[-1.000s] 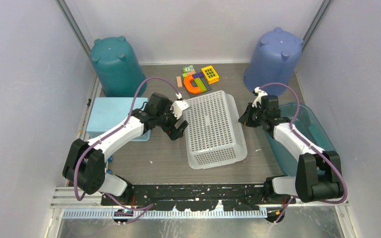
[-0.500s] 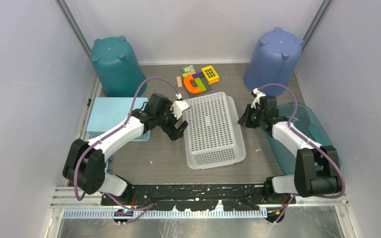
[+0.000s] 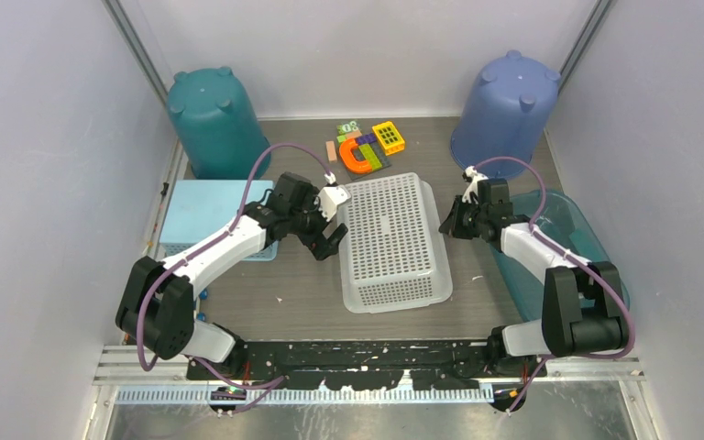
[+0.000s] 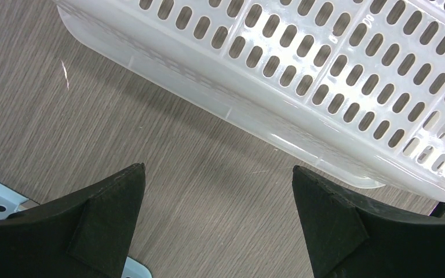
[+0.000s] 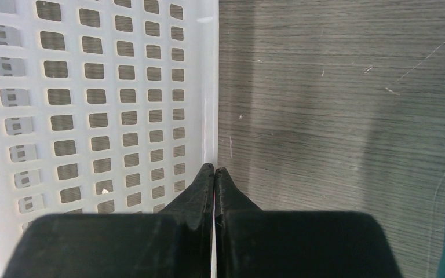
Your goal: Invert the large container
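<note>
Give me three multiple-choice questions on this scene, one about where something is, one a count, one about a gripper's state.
1. Relative to the white basket, the toy blocks lie: A on top; B beyond its far end; C at its near end.
2. Upturned buckets at the back: A one; B three; C two.
3. The left gripper is: A open; B shut; C gripping the basket.
Answers: B, they sit past the far rim; C, one teal, one blue; A, its fingers stand far apart, holding nothing.

teal bucket (image 3: 215,124) back left | blue bucket (image 3: 504,110) back right | coloured blocks (image 3: 367,147) between
</note>
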You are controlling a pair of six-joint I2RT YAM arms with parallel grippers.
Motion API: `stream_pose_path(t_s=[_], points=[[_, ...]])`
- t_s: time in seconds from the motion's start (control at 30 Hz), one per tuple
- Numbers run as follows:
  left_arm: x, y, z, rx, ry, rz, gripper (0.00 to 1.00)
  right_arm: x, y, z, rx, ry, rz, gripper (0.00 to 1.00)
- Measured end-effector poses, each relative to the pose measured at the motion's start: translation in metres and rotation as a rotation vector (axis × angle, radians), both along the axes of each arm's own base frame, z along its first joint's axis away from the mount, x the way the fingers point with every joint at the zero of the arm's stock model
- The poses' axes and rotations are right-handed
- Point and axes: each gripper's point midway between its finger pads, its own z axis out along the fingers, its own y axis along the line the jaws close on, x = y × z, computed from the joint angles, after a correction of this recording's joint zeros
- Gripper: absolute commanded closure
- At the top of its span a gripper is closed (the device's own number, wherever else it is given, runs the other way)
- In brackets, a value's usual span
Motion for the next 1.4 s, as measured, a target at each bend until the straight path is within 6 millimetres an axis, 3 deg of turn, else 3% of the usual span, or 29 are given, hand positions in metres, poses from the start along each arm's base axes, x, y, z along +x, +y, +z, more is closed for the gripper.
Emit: stream_pose_path(t_s=[0.37, 0.77, 1.07, 1.27, 1.4], points=[[0.000, -0.001, 0.000, -0.003, 0.001, -0.002, 0.01, -0.001, 0.003, 0.000, 0.014, 0.005, 0.013, 0.99], [-0.001, -0.002, 0.000, -0.010, 0.006, -0.005, 0.02, -0.008, 0.025, -0.009, 0.064, 0.045, 0.082, 0.99], [-0.002, -0.003, 0.001, -0.015, 0.009, -0.009, 0.02, -0.010, 0.028, -0.014, 0.074, 0.065, 0.085, 0.99], [-0.002, -0.003, 0.001, -0.016, 0.010, -0.007, 0.02, -0.003, 0.029, -0.002, 0.075, 0.032, 0.088, 0.94], [-0.002, -0.003, 0.001, -0.019, 0.015, -0.003, 0.01, 0.001, 0.026, 0.017, 0.083, -0.027, 0.084, 0.88]])
